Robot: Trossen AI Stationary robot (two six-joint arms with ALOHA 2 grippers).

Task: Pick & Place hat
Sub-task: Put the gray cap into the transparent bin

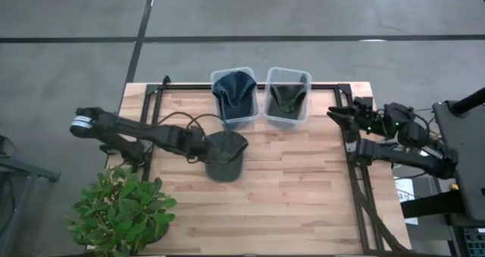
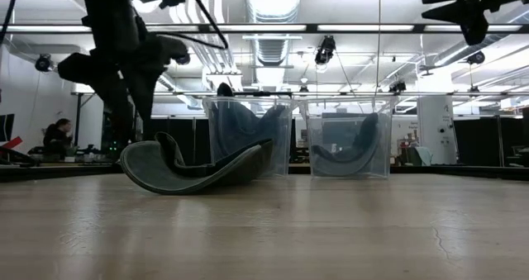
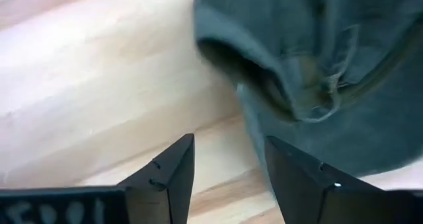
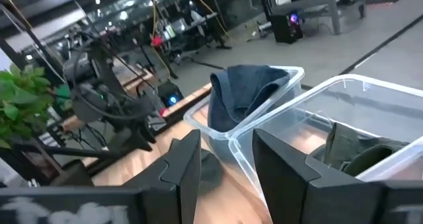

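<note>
A dark grey-green hat (image 1: 227, 158) lies upside down on the wooden table, resting on its crown with the curved brim raised (image 2: 194, 171). My left gripper (image 1: 203, 148) is open just to the left of it. In the left wrist view the hat's edge (image 3: 254, 128) runs close past one finger (image 3: 291, 178), and bare table shows in the gap between the fingers. My right gripper (image 1: 350, 120) is open and waits raised near the table's right edge, looking toward the bins (image 4: 228, 164).
Two clear bins stand at the far edge. The left one (image 1: 215, 80) holds a blue hat (image 1: 233, 94) and the right one (image 1: 305, 79) a dark green hat (image 1: 286, 98). A potted plant (image 1: 121, 208) sits at the near left corner. Bare wood lies near of the hat.
</note>
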